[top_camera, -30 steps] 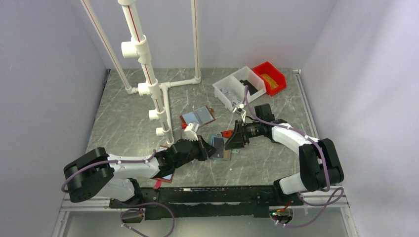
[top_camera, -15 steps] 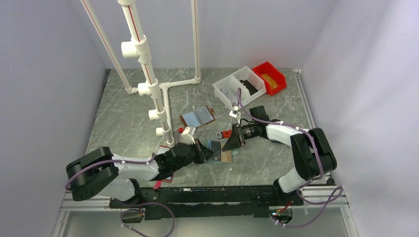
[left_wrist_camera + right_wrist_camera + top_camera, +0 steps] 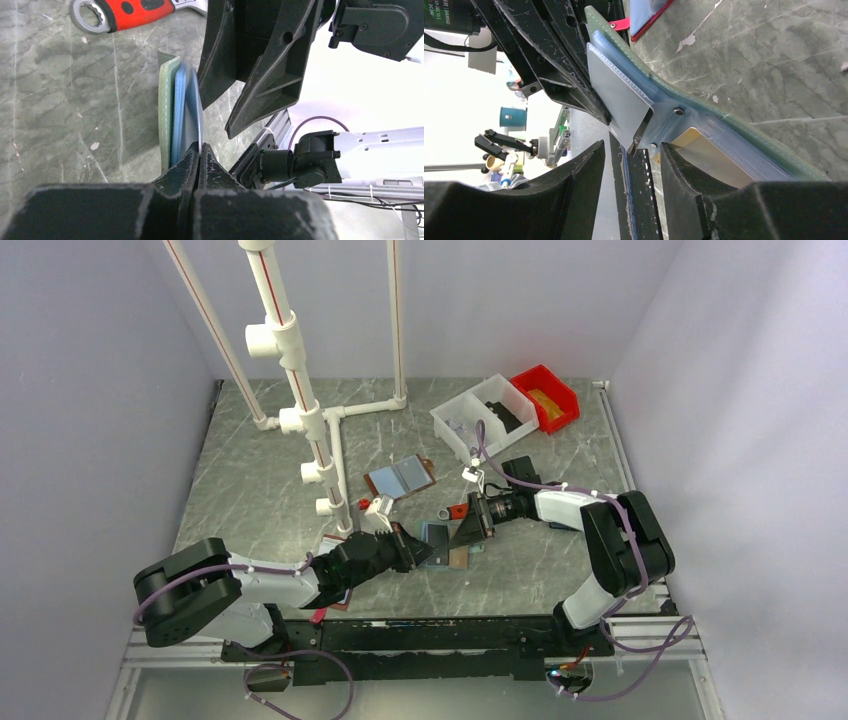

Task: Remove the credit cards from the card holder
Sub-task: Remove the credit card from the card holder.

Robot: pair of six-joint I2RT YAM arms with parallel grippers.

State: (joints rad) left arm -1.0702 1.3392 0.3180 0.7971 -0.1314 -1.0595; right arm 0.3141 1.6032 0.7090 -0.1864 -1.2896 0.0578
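Observation:
The card holder (image 3: 443, 540) is held open above the table between both grippers; its mint-green edge (image 3: 704, 95) shows in the right wrist view. My left gripper (image 3: 420, 550) is shut on the edge of its blue-grey flap (image 3: 192, 105) and holds that flap raised off the other panel. The raised flap (image 3: 616, 95) also shows in the right wrist view. A tan credit card (image 3: 709, 155) sits in the lower panel's pocket. My right gripper (image 3: 631, 165) is open, its fingertips at the holder's corner, one finger (image 3: 679, 170) beside the tan card. No dark brown card shows.
A red-handled wrench (image 3: 455, 511) lies just behind the holder. A brown-edged folder (image 3: 400, 476) is further back, a maroon-edged one (image 3: 335, 600) under my left arm. A white bin (image 3: 480, 420) and red bin (image 3: 545, 397) stand back right. A PVC pipe frame (image 3: 300, 420) stands at left.
My right gripper has moved down toward the holder. My left gripper has lifted the holder's flap slightly.

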